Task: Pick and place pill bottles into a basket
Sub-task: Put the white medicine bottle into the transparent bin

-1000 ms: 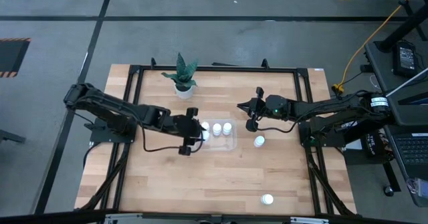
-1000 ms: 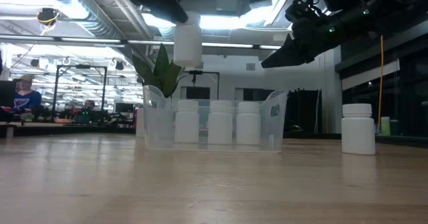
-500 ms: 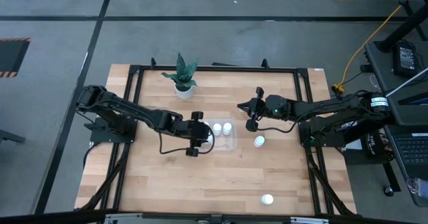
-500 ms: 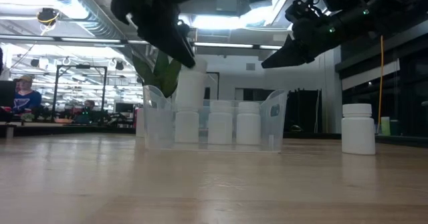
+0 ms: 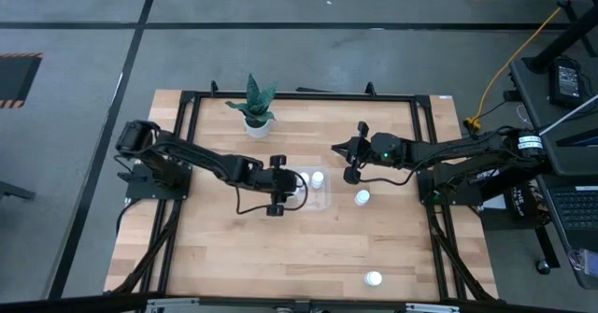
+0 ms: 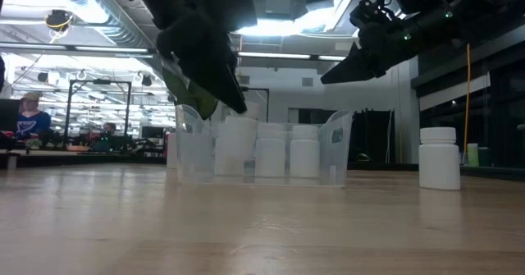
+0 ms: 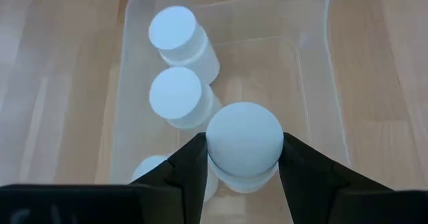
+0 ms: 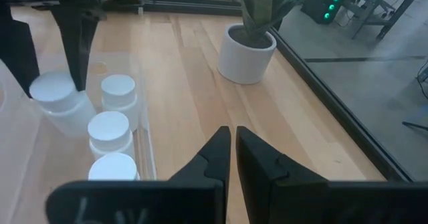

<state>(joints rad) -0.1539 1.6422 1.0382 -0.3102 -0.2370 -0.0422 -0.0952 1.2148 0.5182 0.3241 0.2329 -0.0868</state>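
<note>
High view, left gripper (image 5: 291,188): at frame centre, over the left part of the basket (image 5: 322,202), fingers clamped on a pill bottle hidden beneath them.
High view, right gripper (image 5: 348,161): right of centre, above the bare table (image 5: 280,248), apart from the basket.
High view, loose bottles: one (image 5: 362,198) just right of the basket, another (image 5: 374,278) at lower right near the table edge.
High view, plant pot (image 5: 256,121): upper left of centre, well apart from the basket.
Low view, held bottle (image 6: 235,135): centre left, tilted, lowered inside the basket's clear wall beside two upright bottles (image 6: 270,150).
Low view, loose bottle (image 6: 439,158): right side, upright on the wood.
Left wrist view, fingers (image 7: 188,169): pressed on both sides of the white bottle (image 7: 243,144), above the basket floor, near three others.
Right wrist view, right gripper (image 8: 233,150): fingertips nearly touching, gripping nothing; basket with bottles (image 8: 110,132) at left.
</note>
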